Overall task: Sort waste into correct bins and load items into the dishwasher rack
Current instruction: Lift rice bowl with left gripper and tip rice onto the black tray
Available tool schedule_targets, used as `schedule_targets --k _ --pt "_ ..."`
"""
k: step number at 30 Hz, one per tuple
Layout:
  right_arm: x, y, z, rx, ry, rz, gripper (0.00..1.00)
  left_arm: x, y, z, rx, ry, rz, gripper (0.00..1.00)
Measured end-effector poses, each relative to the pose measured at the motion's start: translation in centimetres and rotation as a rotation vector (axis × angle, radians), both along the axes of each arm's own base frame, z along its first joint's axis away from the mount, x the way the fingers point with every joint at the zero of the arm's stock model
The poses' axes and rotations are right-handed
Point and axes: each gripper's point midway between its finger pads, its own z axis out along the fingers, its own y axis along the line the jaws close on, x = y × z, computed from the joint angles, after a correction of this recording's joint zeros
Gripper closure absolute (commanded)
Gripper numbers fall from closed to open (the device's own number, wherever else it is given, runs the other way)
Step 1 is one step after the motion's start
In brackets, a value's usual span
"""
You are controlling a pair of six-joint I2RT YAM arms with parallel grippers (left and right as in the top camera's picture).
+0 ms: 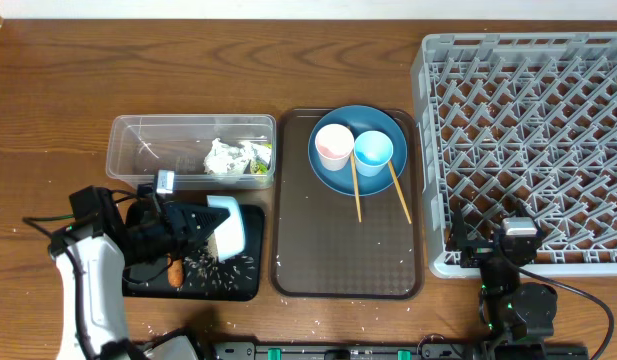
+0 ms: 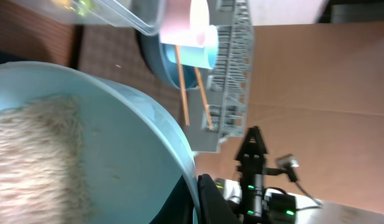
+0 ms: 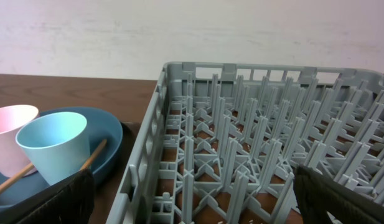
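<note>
Just left of the large brown rectangular serving tray (image 1: 328, 250), the left gripper (image 1: 200, 230) is closed on the rim of the pale blue-white bowl (image 1: 228, 225). It tips the bowl sideways over the shallow black rectangular tray (image 1: 254, 235), apparently so loose white rice grains (image 1: 210, 268) spill beside the small orange carrot (image 1: 174, 270) there. Right of the brown tray, the right gripper (image 3: 204, 199) hangs wide open and empty at the near edge of the large grey pegged plastic dishwasher rack (image 1: 528, 100). Farther back, the crumpled white-and-green paper wrapper (image 1: 228, 157) lies in the clear plastic tub (image 1: 138, 150) left of the brown tray, whose far end carries the round blue plate (image 1: 328, 178) with the small pink cup (image 1: 334, 145) and small light-blue cup (image 1: 373, 150).
</note>
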Motion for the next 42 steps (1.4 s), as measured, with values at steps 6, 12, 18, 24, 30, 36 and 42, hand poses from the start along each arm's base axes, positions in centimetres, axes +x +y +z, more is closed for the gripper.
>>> schedule_targets --k 6,12,18,24,30,36,42 --pt "0.0 0.0 0.0 0.000 0.000 0.000 0.01 0.4 -0.2 0.3 -0.070 -0.012 -0.003 0.94" --pt "0.0 0.0 0.0 0.000 0.000 0.000 0.01 0.4 -0.3 0.7 -0.094 -0.015 -0.002 0.94" --pt "0.0 0.0 0.0 0.000 0.000 0.000 0.01 0.4 -0.4 1.1 -0.118 -0.017 0.000 0.94" --pt "0.0 0.0 0.0 0.000 0.000 0.000 0.01 0.0 -0.6 1.3 -0.134 -0.012 -0.004 0.94" --pt "0.0 0.0 0.0 0.000 0.000 0.000 0.01 0.5 -0.3 1.3 -0.118 -0.064 -0.005 0.94" --pt "0.0 0.0 0.0 0.000 0.000 0.000 0.01 0.7 -0.3 2.2 -0.162 -0.090 0.006 0.94" --pt "0.0 0.0 0.0 0.000 0.000 0.000 0.01 0.5 -0.4 2.6 -0.200 -0.061 0.020 0.94"
